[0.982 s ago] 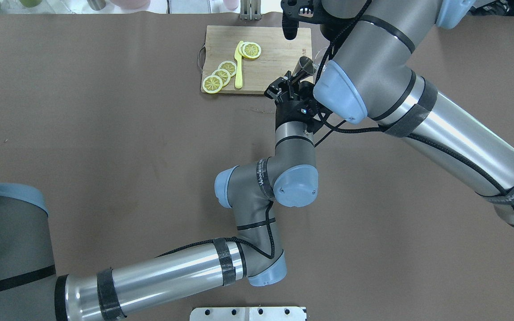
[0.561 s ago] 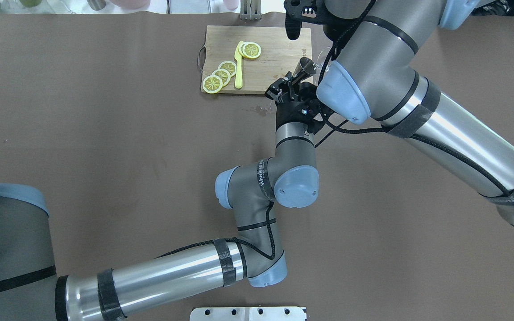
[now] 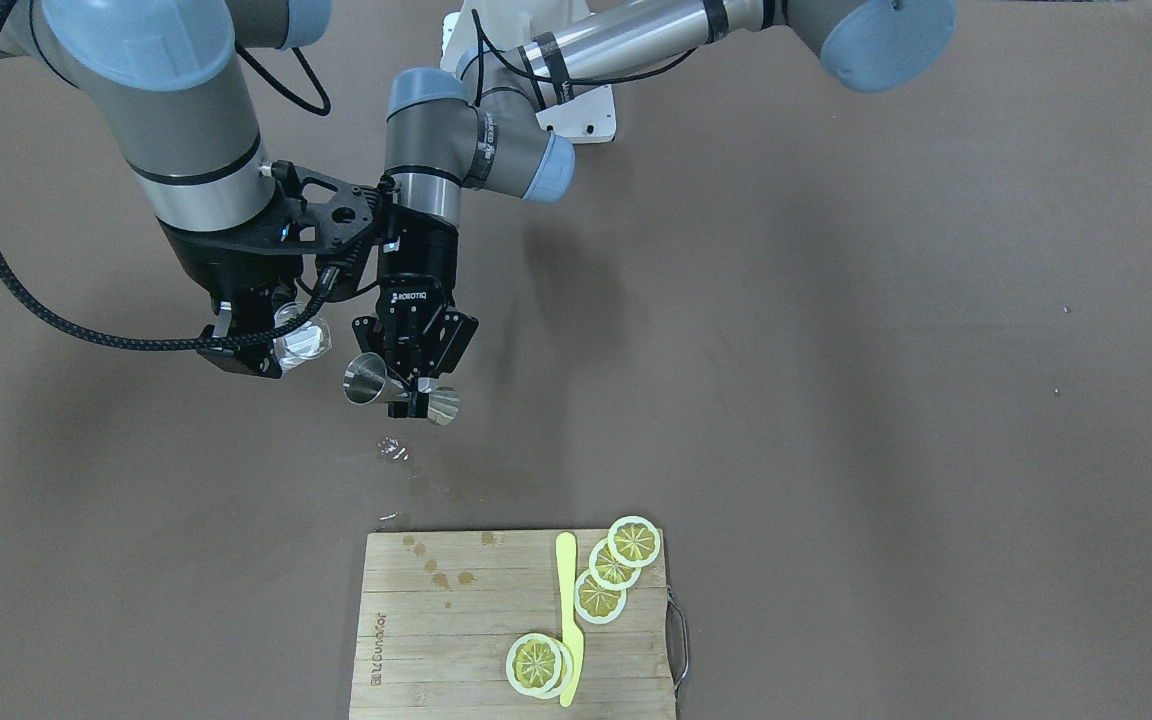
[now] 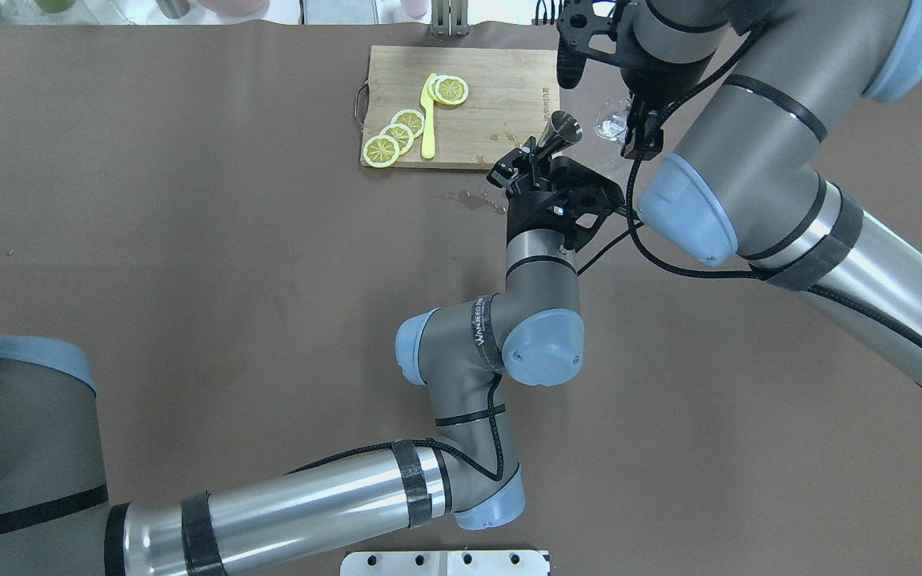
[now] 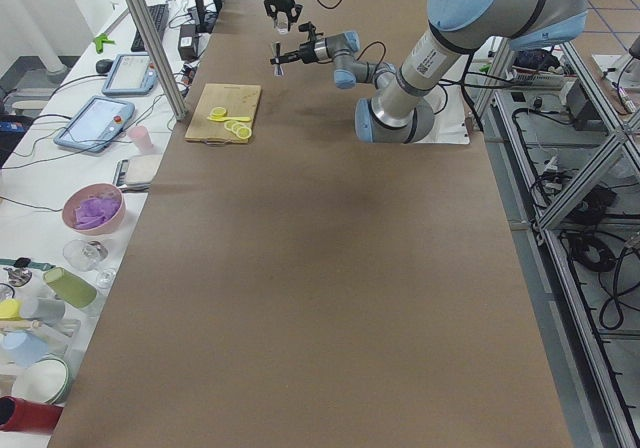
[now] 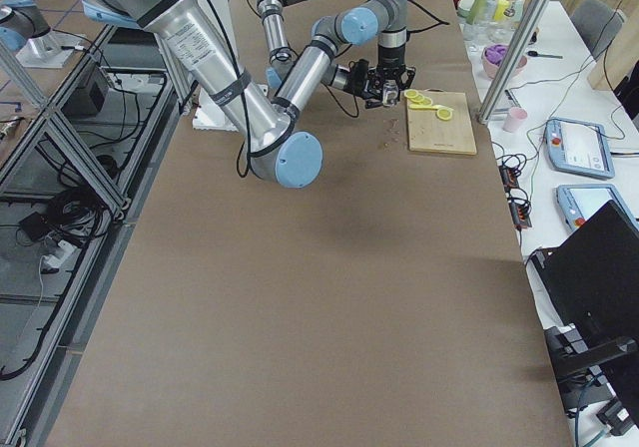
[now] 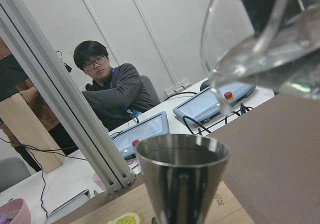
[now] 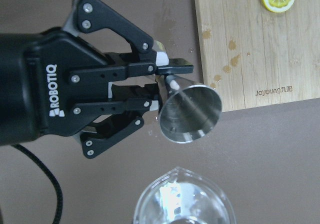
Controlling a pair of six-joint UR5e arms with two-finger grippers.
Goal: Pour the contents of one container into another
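Note:
My left gripper (image 3: pixel 412 392) is shut on the waist of a steel double-cone jigger (image 3: pixel 367 380), held upright above the table. In the overhead view the jigger (image 4: pixel 563 128) has its open mouth up, with a clear glass cup (image 4: pixel 612 124) just to its right. My right gripper (image 3: pixel 254 345) is shut on that glass cup (image 3: pixel 300 341), which is tilted. The right wrist view looks down on the jigger's empty mouth (image 8: pixel 190 113), the left gripper (image 8: pixel 165 84) clamped behind it, and the cup's rim (image 8: pixel 180 199) below. The left wrist view has the jigger (image 7: pixel 182 174) with the cup (image 7: pixel 265 39) hanging above it.
A wooden cutting board (image 4: pixel 501 76) with lemon slices (image 4: pixel 397 132) and a yellow knife (image 4: pixel 428 120) lies at the far edge. Brown drops mark the board (image 3: pixel 436 572), and a wet patch (image 3: pixel 394 450) is on the table. A person sits beyond the table.
The right arm has shifted right in the overhead view, carrying the cup farther from the board's right edge. Drops on the board and the table now show.

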